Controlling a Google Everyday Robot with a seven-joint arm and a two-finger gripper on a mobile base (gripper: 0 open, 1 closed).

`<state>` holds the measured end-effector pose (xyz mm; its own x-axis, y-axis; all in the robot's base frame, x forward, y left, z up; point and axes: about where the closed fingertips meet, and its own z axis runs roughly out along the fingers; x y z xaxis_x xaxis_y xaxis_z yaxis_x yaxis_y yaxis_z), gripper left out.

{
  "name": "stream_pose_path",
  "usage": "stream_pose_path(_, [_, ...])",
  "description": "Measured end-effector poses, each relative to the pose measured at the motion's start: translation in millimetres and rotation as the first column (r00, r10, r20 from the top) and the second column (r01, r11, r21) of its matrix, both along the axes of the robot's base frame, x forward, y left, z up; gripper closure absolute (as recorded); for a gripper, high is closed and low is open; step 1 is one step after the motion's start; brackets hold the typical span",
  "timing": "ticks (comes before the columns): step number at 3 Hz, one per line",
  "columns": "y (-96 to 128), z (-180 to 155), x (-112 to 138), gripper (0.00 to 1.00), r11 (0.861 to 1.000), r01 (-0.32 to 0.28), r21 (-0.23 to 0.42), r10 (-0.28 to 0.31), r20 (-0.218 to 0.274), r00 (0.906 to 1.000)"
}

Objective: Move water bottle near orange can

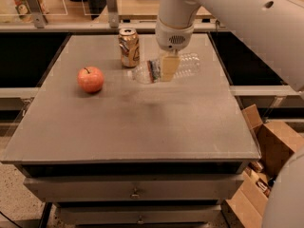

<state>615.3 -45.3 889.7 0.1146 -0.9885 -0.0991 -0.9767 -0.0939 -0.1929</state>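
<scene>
We see the hand (168,66) pinching the water bottle (188,66) around its middle and holding it on its side just above the desk (142,132). The bottle's neck end points left, past the front of the upright orange can (128,47), close beside it. A red apple (90,79) sits apart on the can's other side.

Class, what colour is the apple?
The apple is red-orange, camera view; hand holds water bottle beside orange can.
</scene>
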Motion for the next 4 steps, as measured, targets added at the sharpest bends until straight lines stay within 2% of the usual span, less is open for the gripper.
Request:
stream_pose_path(1, [3.6, 3.4, 20.8, 1.00, 1.000, 0.002, 0.023, -0.004, 0.077, 0.9970])
stream_pose_path(2, [-1.3, -2.4, 42.9, 1.00, 0.999, 0.005, 0.038, -0.011, 0.165, 0.9862])
stream_pose_path(3, [-6.5, -11.1, 61.1, 1.00, 0.999, 0.007, 0.050, -0.018, 0.215, 0.9764])
stream_pose_path(4, [-9.4, -19.3, 76.8, 1.00, 0.998, 0.016, 0.055, -0.029, 0.236, 0.9713])
